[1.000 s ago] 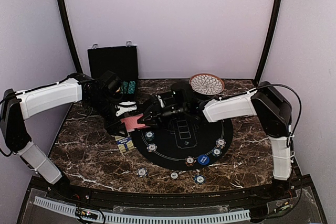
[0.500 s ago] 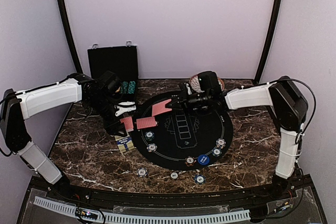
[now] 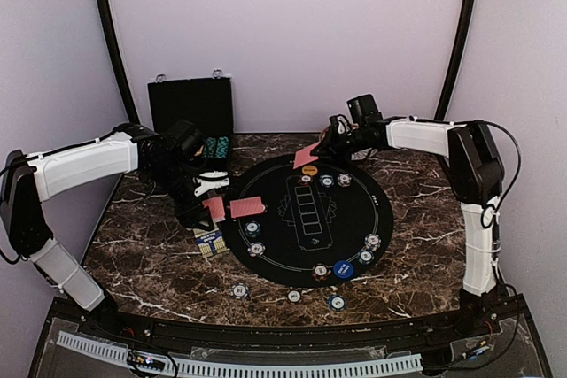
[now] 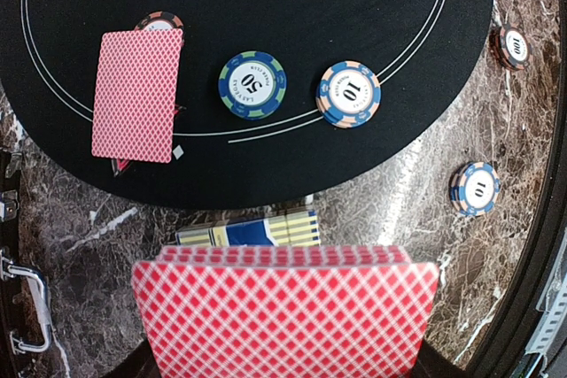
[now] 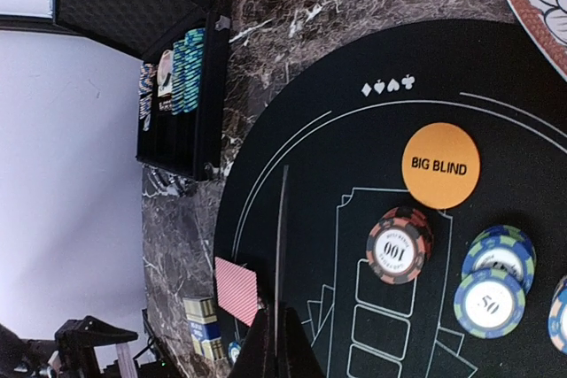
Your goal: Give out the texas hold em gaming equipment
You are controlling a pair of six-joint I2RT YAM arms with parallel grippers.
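Red-backed card pinched by outstretched right gripper over poker mat's far edge; deck clamped by bent left gripper at its left.

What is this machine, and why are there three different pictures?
These are two white robot arms bolted to a brown marbled table, each ending in a two-finger gripper. The wide picture looks down from above and behind them; the other two come from a camera on each wrist. On the table lie a round black felt mat, striped round poker chips, an orange round Big Blind button and a red-backed card lying face down. An open black hinged case stands at the back. The left gripper is shut on a stack of red-backed playing cards; the right gripper pinches a single red-backed card near the mat's far edge.
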